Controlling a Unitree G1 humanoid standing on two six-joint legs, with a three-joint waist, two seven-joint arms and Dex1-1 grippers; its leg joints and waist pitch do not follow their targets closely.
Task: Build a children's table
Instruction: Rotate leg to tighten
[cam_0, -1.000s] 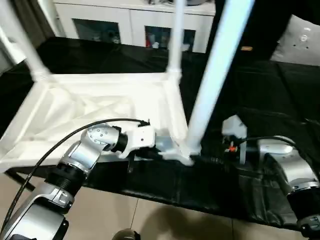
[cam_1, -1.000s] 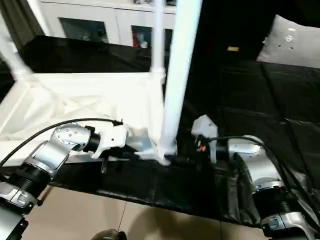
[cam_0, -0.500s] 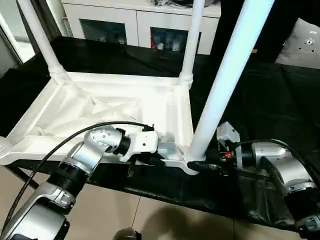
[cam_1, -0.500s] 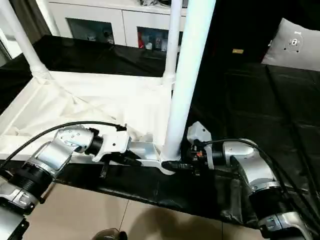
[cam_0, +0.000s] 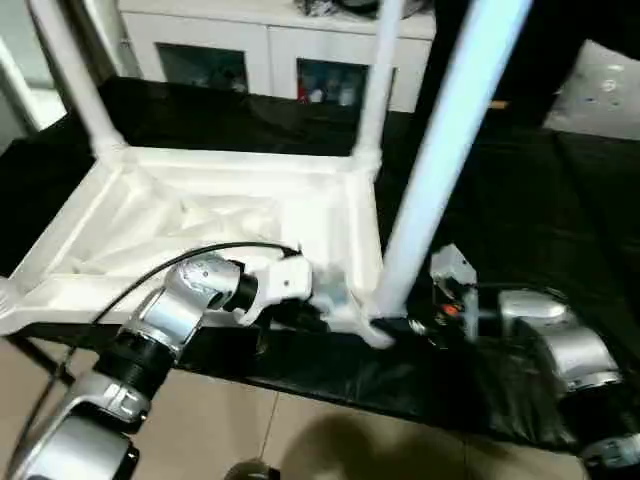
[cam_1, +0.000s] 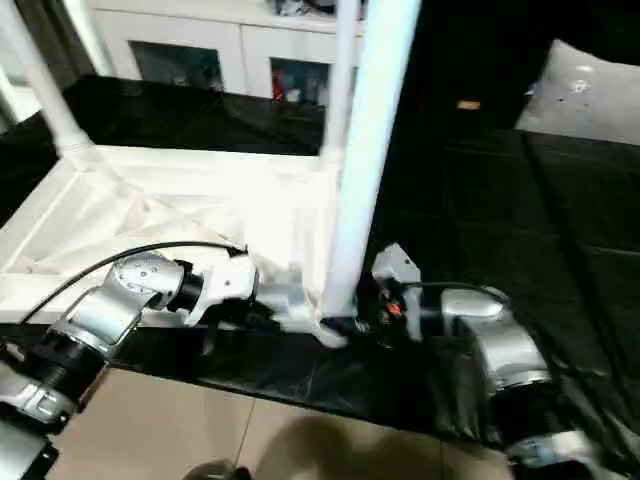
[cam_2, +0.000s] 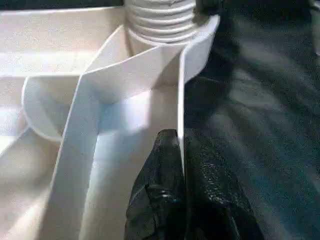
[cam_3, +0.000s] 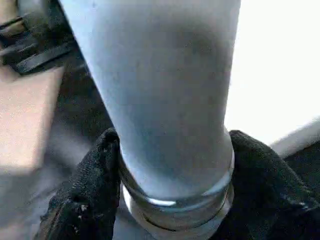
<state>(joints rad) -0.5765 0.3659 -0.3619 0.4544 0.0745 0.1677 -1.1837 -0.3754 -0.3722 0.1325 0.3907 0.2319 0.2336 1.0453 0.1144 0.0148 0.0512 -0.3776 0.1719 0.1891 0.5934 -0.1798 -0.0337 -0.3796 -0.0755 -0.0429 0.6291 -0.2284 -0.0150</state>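
The children's table lies upside down on a black cloth, its white ribbed top (cam_0: 215, 215) facing up. Two far legs (cam_0: 72, 85) (cam_0: 375, 85) stand in their corner sockets. The near right leg (cam_0: 440, 150) stands upright in the near right corner socket (cam_0: 372, 322). My left gripper (cam_2: 181, 150) is shut on the top's thin near rim (cam_2: 181, 100), just beside that socket, also seen as the left gripper (cam_0: 318, 312) from the head. My right gripper (cam_3: 172, 200) hugs the leg's base (cam_3: 175, 165), one black finger (cam_3: 90, 195) touching on each side.
A white cabinet with glass doors (cam_0: 250, 55) stands behind the table. A grey cushion (cam_0: 600, 95) lies at the back right on the black cloth (cam_0: 530, 210). My left arm's black cable (cam_0: 140, 285) arcs over the rim. Tiled floor (cam_0: 300, 440) begins at the near edge.
My right gripper's fingers have closed in around the base of the near right leg. The left gripper has kept its grip on the rim. The camera has shifted slightly.
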